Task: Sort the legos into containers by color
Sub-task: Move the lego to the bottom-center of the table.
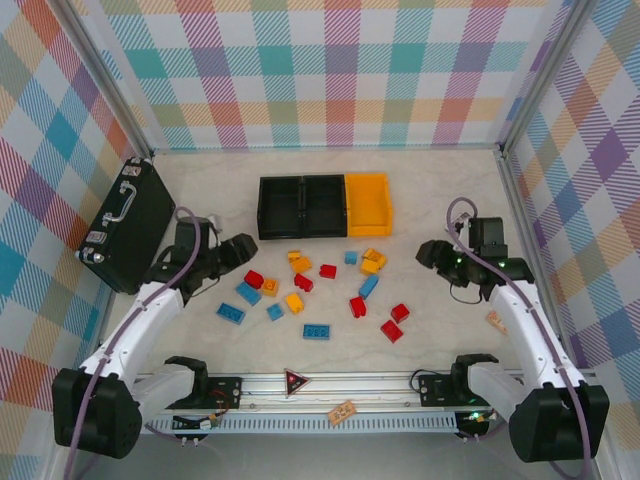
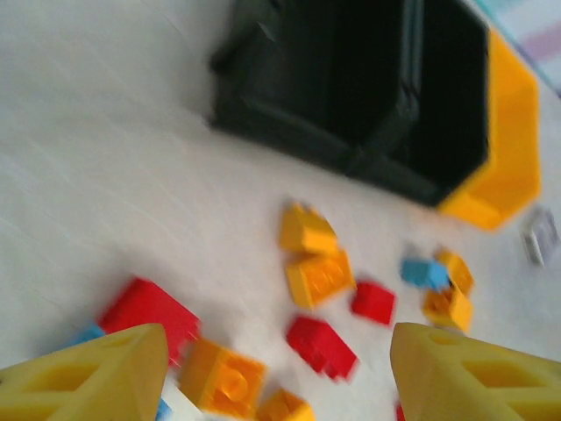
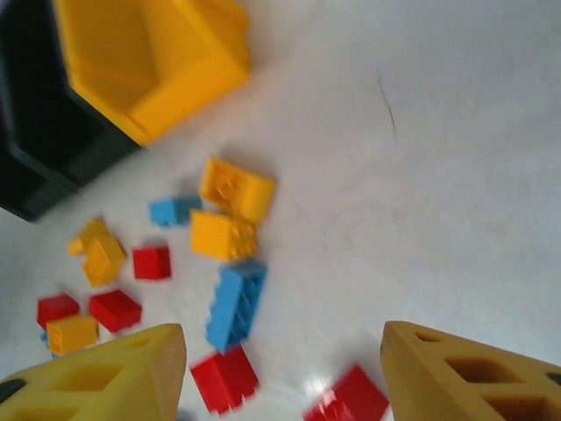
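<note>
Case (image 1: 130, 225) is lying at the 9 o'clock edge of the worktop (image 1: 440, 190). Just beside it, the left pincer (image 1: 240, 252) is pointing toward 3 o'clock, its fingers (image 2: 96, 377) standing apart and gripping nothing.

Legos (image 1: 303, 283) in red, blue and yellow-orange are lying loose at the worktop's centre, between the two pincers.

Three joined bins (image 1: 303, 207) are sitting at 12 o'clock from the scatter, near it but not touching. Two are black, and the yellow one is at the 3 o'clock end.

Right pincer (image 1: 432, 252) is facing 9 o'clock toward the legos, its fingers likewise spread with nothing between them. A tan block (image 1: 496, 320) is lying at 5 o'clock from it.
</note>
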Robot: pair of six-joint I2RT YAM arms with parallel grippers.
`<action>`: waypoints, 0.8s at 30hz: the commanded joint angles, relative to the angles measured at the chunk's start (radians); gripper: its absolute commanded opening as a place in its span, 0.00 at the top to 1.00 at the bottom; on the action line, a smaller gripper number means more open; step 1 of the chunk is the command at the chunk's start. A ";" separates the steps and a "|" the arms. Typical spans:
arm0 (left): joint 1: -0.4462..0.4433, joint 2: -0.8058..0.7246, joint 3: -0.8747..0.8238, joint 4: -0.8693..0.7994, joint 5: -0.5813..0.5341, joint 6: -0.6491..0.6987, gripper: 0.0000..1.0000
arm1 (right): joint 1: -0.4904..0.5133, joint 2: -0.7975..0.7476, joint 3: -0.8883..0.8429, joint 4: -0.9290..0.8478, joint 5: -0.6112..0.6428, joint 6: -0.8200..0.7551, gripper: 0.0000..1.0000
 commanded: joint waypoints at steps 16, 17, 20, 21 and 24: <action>-0.413 0.136 -0.044 0.025 -0.088 -0.091 0.37 | 0.447 0.152 -0.091 -0.126 0.250 0.126 0.31; -0.420 0.139 -0.044 0.029 -0.091 -0.092 0.36 | 0.449 0.168 -0.089 -0.120 0.255 0.120 0.31; -0.434 0.149 -0.042 0.037 -0.099 -0.099 0.36 | 0.454 0.211 -0.083 -0.101 0.265 0.109 0.31; -0.440 0.149 -0.042 0.037 -0.106 -0.098 0.36 | 0.455 0.225 -0.079 -0.095 0.267 0.107 0.32; -0.448 0.154 -0.042 0.036 -0.116 -0.099 0.36 | 0.457 0.263 -0.074 -0.078 0.286 0.100 0.34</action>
